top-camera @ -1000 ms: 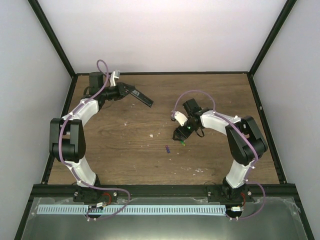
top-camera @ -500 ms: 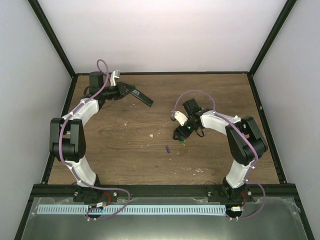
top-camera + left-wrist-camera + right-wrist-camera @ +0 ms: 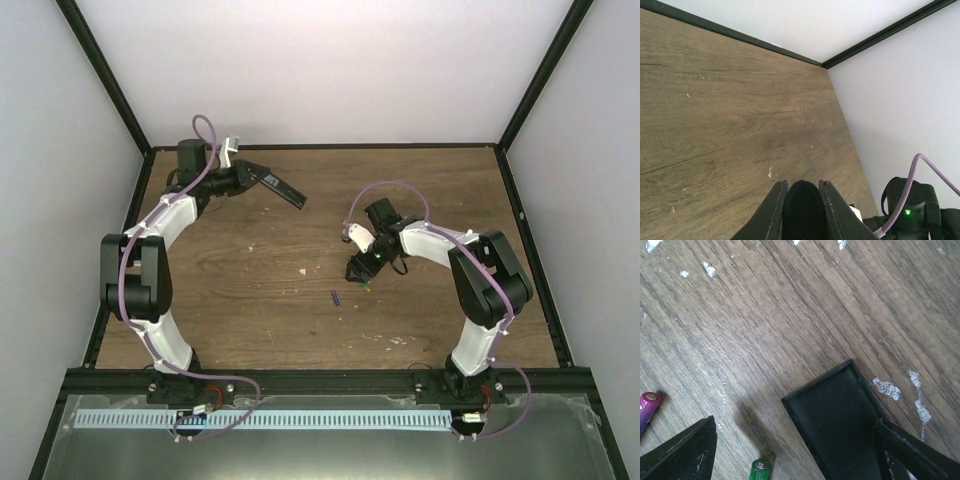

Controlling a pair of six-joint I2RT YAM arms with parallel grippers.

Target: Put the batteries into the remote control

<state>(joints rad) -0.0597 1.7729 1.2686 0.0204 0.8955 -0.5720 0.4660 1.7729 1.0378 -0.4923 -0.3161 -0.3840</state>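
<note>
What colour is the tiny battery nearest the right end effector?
Green. The tiny green cylindrical battery shows best in the right wrist view.

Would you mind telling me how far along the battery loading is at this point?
Done: the left hand grips the remote control, clear of the table. In hand: the open right hand hovers over the green battery. Left: both it and the purple battery lie on the table, none loaded.

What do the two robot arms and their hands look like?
Both the left arm and right arm have white shells between black joint blocks, with a purple cable looping along each. The left hand and right hand are black, with two tapered fingers.
</note>
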